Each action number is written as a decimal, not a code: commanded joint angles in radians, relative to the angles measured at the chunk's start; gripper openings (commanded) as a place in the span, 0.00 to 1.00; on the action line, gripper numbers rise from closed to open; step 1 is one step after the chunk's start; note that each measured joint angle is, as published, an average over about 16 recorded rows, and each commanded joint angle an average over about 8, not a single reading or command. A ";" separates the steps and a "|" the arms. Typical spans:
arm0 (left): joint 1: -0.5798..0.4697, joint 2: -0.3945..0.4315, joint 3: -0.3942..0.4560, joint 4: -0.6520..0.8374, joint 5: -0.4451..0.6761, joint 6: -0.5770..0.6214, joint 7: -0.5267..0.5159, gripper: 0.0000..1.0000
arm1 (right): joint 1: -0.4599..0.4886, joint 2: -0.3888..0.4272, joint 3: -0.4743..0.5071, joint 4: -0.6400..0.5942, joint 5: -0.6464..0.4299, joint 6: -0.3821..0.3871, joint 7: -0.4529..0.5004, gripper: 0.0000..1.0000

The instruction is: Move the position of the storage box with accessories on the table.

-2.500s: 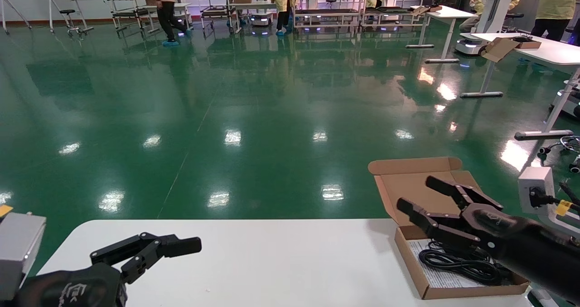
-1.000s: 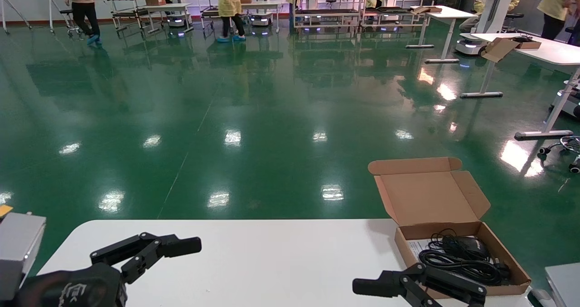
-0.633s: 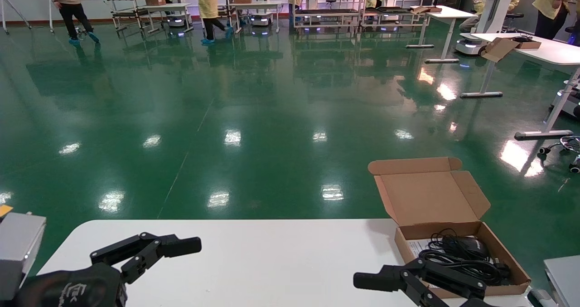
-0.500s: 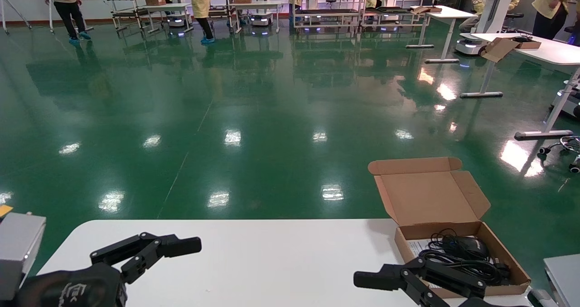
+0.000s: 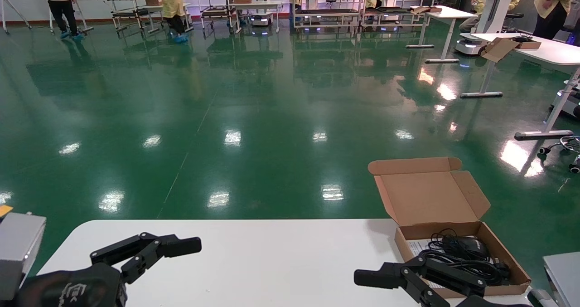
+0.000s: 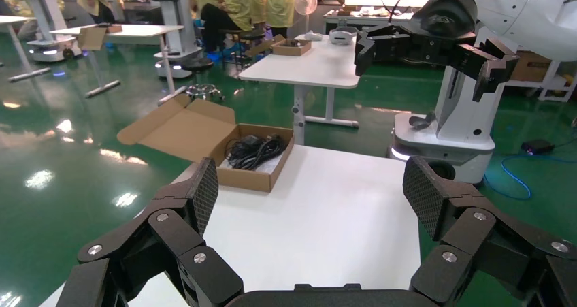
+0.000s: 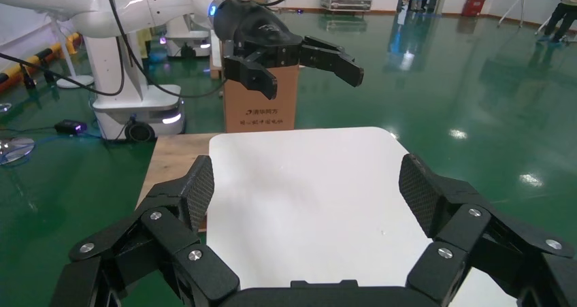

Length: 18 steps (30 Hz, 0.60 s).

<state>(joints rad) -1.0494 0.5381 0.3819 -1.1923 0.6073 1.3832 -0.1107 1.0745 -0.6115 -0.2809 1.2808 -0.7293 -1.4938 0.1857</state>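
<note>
The brown storage box (image 5: 507,257) sits at the far right of the white table (image 5: 272,261), its flap lid (image 5: 428,193) open and standing up. Inside lie the black mouse (image 5: 466,244), its coiled cable (image 5: 462,264) and a white printed sheet (image 5: 413,248). My right gripper (image 5: 387,270) is open and empty, raised just left of the box's near corner and pointing left. My left gripper (image 5: 176,248) is open and empty at the near left. The left wrist view shows the box (image 6: 253,179), the cable (image 6: 255,150), its own gripper (image 6: 314,197) and the right gripper (image 6: 435,48). The right wrist view shows its own gripper (image 7: 309,192).
The box stands close to the table's far right edge, and its lid hangs over the green floor (image 5: 253,116). Other white desks (image 5: 543,48) and people stand far off. A brown carton (image 7: 262,106) stands on the floor beyond the table's left end.
My right gripper was over the box 2.5 s ago and has pulled back to the near side, left of it. It has barely moved since. The box and left arm have not moved.
</note>
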 commanded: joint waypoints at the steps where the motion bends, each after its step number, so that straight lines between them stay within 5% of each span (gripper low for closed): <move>1: 0.000 0.000 0.000 0.000 0.000 0.000 0.000 1.00 | 0.000 0.000 0.000 0.000 0.000 0.000 0.000 1.00; 18: 0.000 0.000 0.000 0.000 0.000 0.000 0.000 1.00 | 0.001 -0.001 -0.001 -0.002 0.001 0.001 -0.001 1.00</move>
<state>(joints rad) -1.0494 0.5381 0.3819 -1.1923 0.6073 1.3832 -0.1107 1.0754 -0.6121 -0.2821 1.2792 -0.7282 -1.4924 0.1849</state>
